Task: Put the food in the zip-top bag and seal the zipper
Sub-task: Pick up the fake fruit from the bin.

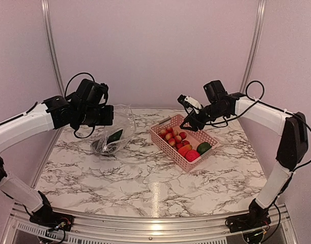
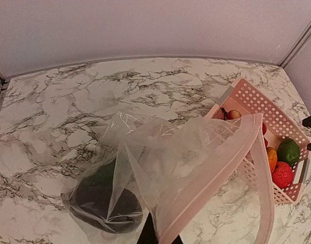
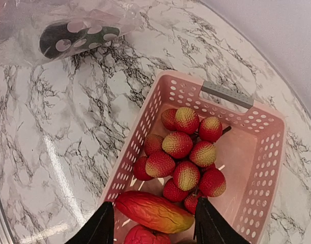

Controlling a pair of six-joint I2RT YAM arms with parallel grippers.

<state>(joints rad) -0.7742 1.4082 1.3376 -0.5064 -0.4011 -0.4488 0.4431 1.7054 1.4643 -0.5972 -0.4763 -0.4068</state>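
Observation:
My left gripper point(image 1: 107, 116) is shut on the mouth edge of the clear zip-top bag point(image 1: 122, 121) and holds it up off the table. In the left wrist view the pinkish zipper strip point(image 2: 221, 173) runs up from my gripper point(image 2: 158, 239). A dark eggplant point(image 2: 102, 203) and a green vegetable point(image 2: 102, 173) lie in the bag's bottom. My right gripper point(image 1: 188, 122) is open and empty above the pink basket point(image 1: 168, 147). Between its fingers point(image 3: 102, 229) in the right wrist view I see a red-orange piece point(image 3: 152, 211), with a cluster of red-yellow fruits point(image 3: 188, 152) beyond it.
The basket point(image 3: 140, 127) has a grey handle point(image 3: 226, 95) on its far end. It also holds a green vegetable point(image 1: 203, 147), a red piece point(image 1: 192, 155) and an orange piece point(image 1: 185, 149). Walls close off the back and both sides of the marble table point(image 1: 145, 183).

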